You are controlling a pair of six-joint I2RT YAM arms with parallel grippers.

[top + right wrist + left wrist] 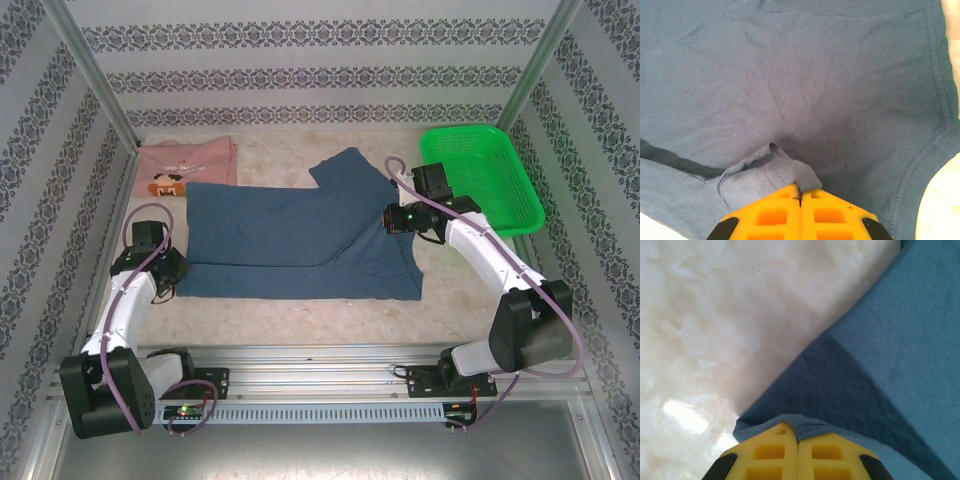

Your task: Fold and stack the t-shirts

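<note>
Left white arm low and bent, right arm stretched farther; left yellow pincer and right pincer each pinch the slate-blue cloth t-shirt.

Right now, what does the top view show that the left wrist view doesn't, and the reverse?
Top view: the pink shirt at the far left, the green basket at the far right, and the right gripper on the blue shirt near its right side. Left wrist view: a close look at the left gripper, its yellow fingers shut on a pinched edge of that shirt. Both: the blue shirt and the pale table.
</note>
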